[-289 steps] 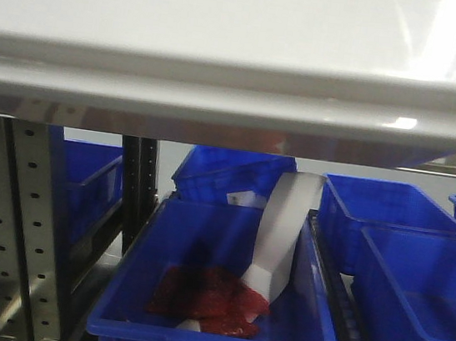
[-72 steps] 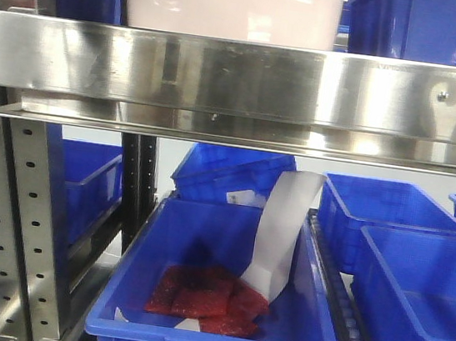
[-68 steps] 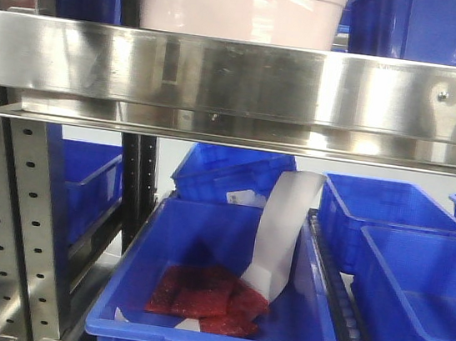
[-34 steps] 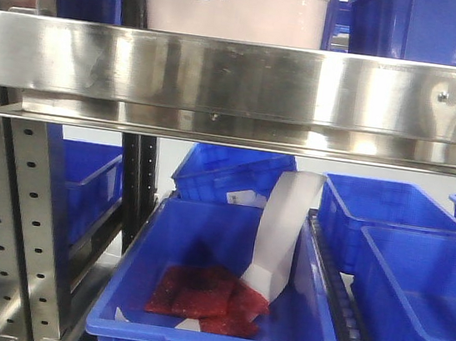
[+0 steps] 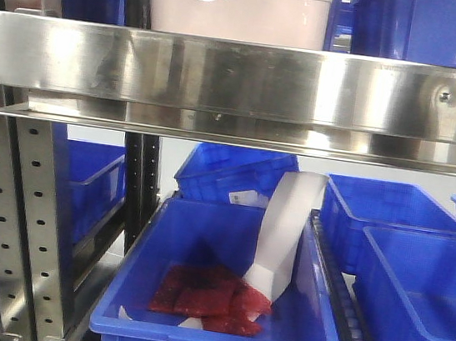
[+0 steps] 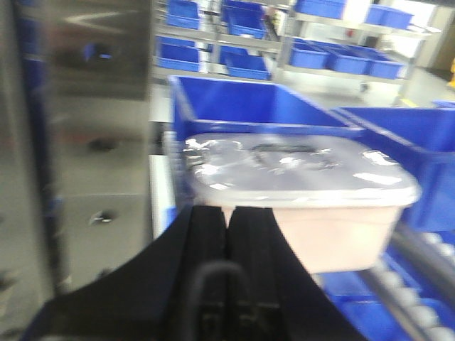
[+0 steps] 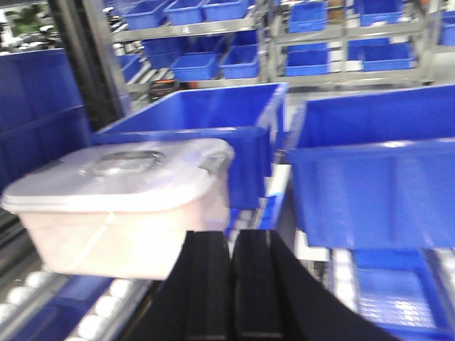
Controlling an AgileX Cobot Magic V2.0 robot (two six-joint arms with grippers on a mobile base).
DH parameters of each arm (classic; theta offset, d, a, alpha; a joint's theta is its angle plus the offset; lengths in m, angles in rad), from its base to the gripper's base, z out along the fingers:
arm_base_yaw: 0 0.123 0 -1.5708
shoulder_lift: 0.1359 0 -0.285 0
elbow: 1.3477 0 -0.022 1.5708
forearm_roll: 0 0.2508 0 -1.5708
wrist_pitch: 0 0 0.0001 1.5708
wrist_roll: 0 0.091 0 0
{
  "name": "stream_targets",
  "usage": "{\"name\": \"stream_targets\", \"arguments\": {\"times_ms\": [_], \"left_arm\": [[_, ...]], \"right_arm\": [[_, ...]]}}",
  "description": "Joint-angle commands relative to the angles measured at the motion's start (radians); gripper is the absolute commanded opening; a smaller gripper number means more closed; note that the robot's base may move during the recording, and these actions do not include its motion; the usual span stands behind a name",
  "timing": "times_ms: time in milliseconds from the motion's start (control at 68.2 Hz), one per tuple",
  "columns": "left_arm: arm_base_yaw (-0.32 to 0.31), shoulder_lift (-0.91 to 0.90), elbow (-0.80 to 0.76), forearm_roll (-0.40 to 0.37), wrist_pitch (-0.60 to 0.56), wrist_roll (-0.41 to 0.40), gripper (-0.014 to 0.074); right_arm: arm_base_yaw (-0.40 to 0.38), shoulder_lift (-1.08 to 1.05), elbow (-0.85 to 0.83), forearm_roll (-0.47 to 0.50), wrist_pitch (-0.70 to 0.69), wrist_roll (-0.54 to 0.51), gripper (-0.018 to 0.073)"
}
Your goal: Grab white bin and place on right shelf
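Note:
The white bin (image 5: 237, 8) sits on the steel right shelf, behind its wide shiny front rail (image 5: 240, 75). It is a pale pinkish tub with a glossy lid. In the left wrist view the bin (image 6: 306, 188) rests on the rollers just ahead of my left gripper (image 6: 228, 210), whose jaws are shut and empty. In the right wrist view the bin (image 7: 124, 206) lies left of my right gripper (image 7: 231, 234), also shut and empty. Neither gripper touches the bin.
Blue crates (image 7: 370, 163) stand beside and behind the bin on the shelf. Below the rail, a blue crate (image 5: 223, 304) holds red packets and a white sleeve. A perforated upright (image 5: 24, 219) stands at left, with more blue crates on either side.
The view went from under the bin to the steel rail. The bin moved deeper onto the shelf; in the last half second it barely shifted.

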Motion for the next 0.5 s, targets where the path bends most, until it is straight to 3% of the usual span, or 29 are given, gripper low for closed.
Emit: {"name": "stream_targets", "arguments": {"times_ms": [0, 220, 279, 484], "left_arm": [[-0.003, -0.083, 0.046, -0.009, -0.101, -0.008, -0.0117], [-0.003, -0.235, 0.303, -0.011, -0.257, -0.008, -0.0117], [-0.003, -0.288, 0.386, -0.045, -0.303, -0.008, -0.0117], [-0.003, -0.487, 0.632, -0.061, -0.313, -0.008, -0.0117]], "right_arm": [[-0.002, -0.083, 0.044, 0.011, -0.117, -0.007, 0.0076], [-0.002, -0.256, 0.321, 0.01, -0.25, -0.007, 0.0076], [-0.002, -0.318, 0.402, 0.01, -0.276, -0.007, 0.0076], [-0.002, -0.556, 0.633, 0.01, -0.386, -0.007, 0.0076]]}}
